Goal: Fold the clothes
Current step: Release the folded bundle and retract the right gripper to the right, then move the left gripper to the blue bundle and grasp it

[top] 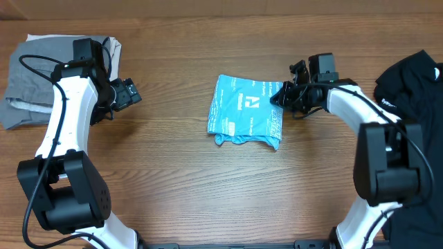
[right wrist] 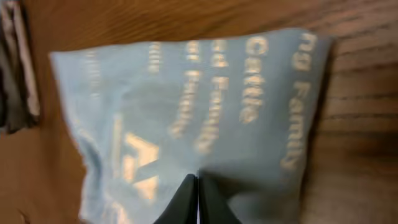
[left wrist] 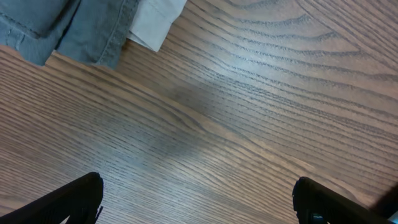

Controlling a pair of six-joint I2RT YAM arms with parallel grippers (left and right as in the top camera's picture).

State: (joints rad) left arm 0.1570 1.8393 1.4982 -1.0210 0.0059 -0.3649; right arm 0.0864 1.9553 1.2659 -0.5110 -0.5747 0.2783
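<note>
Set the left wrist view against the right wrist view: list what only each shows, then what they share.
Only the left wrist: the left pincer open over bare wood.

Only the right wrist: the folded light blue T-shirt with pale lettering, and the right pincer shut over its near edge.

Both: part of the grey trousers, a white cloth edge beside it, and the brown wooden table.
</note>
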